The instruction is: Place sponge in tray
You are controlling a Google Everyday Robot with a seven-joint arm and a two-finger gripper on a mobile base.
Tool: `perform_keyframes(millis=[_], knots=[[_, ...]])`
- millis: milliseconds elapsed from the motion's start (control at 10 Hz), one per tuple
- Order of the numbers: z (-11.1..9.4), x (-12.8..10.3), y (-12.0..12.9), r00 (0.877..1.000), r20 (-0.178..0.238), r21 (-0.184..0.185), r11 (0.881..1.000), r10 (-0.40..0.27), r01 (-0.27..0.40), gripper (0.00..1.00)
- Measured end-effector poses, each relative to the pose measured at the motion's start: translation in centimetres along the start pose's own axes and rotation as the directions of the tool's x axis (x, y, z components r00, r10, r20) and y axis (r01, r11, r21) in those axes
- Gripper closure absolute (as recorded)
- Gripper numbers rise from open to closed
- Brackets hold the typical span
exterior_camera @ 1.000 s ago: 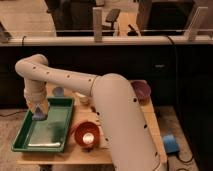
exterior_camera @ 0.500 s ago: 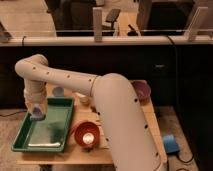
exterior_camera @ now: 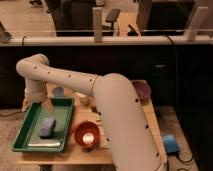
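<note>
- Gripper [exterior_camera: 37, 105]: hangs over the far end of the tray, jaws spread wide, holding nothing.
- Sponge [exterior_camera: 47, 127]: a blue block lying flat inside the green tray [exterior_camera: 23, 131], near its middle and clear of the gripper.
- Tray: sits at the left edge of the table [exterior_camera: 80, 156]; a red-orange bowl [exterior_camera: 87, 134] stands just beside it, toward the front edge.
- Step: placement appears complete; the next move would call for lifting the arm clear of the tray's rim.
- Writing: none legible.

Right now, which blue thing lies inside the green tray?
The small rectangular blue sponge, near the open gripper at the green tray's far end; the round blue disc sits outside, behind the tray.
</note>
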Motion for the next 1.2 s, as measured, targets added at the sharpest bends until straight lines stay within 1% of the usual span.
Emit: perform_keyframes(millis=[1200], knots=[[-0.04, -0.01, -0.25, 1.0, 0.01, -0.01, 1.0, -0.022, 0.023, 0.2]])
